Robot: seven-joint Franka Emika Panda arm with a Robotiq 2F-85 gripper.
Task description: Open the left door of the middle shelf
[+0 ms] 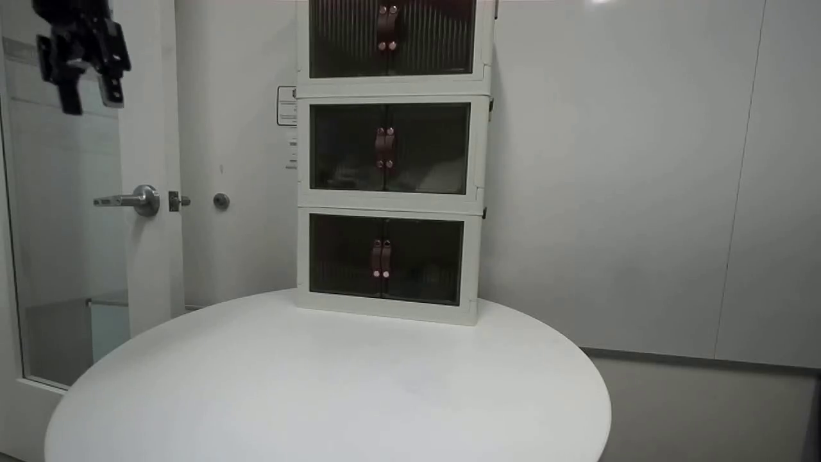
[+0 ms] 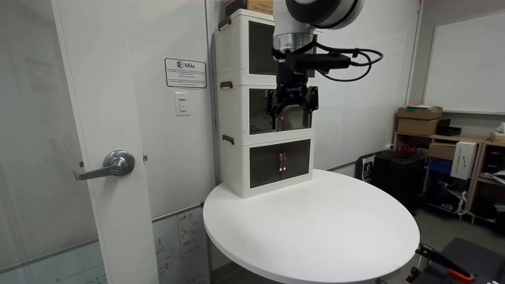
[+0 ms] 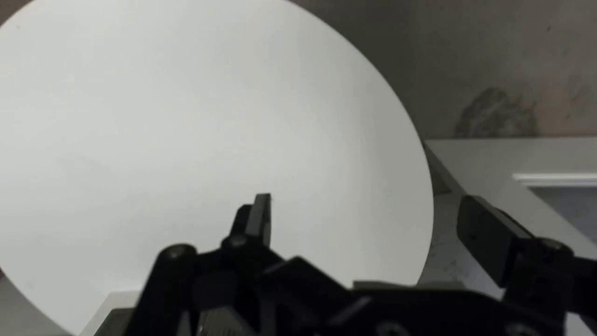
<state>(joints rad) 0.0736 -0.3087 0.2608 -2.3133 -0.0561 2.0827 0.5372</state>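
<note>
The middle shelf (image 1: 391, 200) is the second tier of a white-framed cabinet and also shows in an exterior view (image 2: 232, 108). Its left door (image 1: 346, 147), a dark smoked panel, is closed level with its right twin (image 1: 430, 151). A small reddish-brown handle (image 1: 380, 147) sits at its inner edge. My gripper (image 1: 93, 106) is open and empty, hanging fingers-down in the air, away from the cabinet. In an exterior view the gripper (image 2: 292, 123) overlaps the middle doors and hides part of the left door (image 2: 258, 112). In the wrist view the fingers (image 3: 366, 200) are wide apart.
The cabinet's top tier (image 1: 394, 86) and bottom tier (image 1: 391, 308) have similar closed doors. It stands on a round white table (image 1: 359, 385). A room door with a metal lever handle (image 2: 118, 163) is beside it. The wrist view shows a cabinet corner (image 3: 123, 298) at lower left.
</note>
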